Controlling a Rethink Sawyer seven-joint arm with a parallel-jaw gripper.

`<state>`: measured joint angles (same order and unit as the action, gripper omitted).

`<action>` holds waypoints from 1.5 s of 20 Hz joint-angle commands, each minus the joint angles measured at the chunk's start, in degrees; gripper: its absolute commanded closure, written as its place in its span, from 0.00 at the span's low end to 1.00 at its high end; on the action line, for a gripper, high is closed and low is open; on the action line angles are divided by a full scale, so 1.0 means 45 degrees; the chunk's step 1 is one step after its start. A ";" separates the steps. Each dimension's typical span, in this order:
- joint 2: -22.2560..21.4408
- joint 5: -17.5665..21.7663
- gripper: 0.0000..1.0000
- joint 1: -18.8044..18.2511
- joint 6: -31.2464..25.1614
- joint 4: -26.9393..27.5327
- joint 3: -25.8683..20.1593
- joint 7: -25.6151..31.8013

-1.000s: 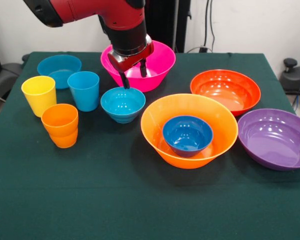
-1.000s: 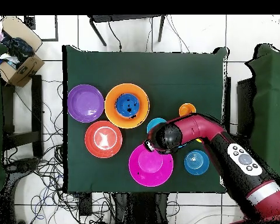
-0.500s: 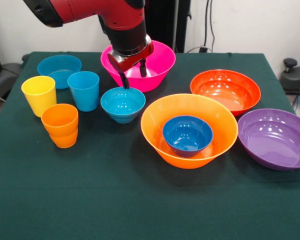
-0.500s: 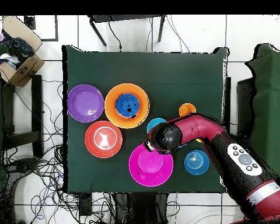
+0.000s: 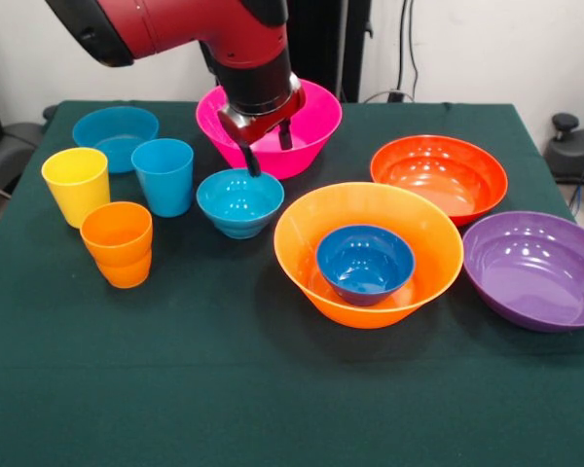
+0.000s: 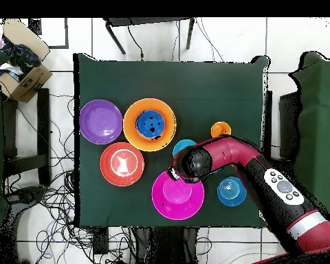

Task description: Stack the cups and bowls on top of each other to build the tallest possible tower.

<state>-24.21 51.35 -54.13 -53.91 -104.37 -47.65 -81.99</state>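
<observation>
From the front, a dark green tabletop (image 5: 224,389) before a white wall carries the bowls and cups; the gripper (image 5: 270,148) hangs spread and empty at the pink bowl, its nearer finger at the rim. From overhead, the tabletop (image 6: 216,89) sits on white tiles strewn with cables (image 6: 54,199), a cardboard box (image 6: 20,69) at one corner, and the dark blue bowl (image 6: 150,124) lies in the orange bowl (image 6: 133,113).

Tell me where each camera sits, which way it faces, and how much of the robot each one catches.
Front view: across the table, facing the robot; the red arm comes down from above, its open gripper at the rim of the large pink bowl.
Overhead view: above the table, looking straight down; part of the arm reaches in from the lower right.
Shared: the large orange bowl holding the small dark blue bowl, plus the large pink bowl.
</observation>
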 commanded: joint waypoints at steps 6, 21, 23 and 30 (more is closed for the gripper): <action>0.0836 0.1333 1.00 0.0237 0.0867 0.0605 0.0273 0.3339; -0.0704 0.0357 1.00 0.0313 -0.0081 0.0121 -0.0302 0.3205; -0.0858 0.0206 1.00 0.0305 -0.0158 0.0027 -0.0378 0.3159; -0.1092 -0.1508 1.00 -0.0091 -0.1091 -0.0445 -0.1181 0.3610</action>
<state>-27.76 47.60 -54.58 -53.93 -104.74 -49.47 -81.97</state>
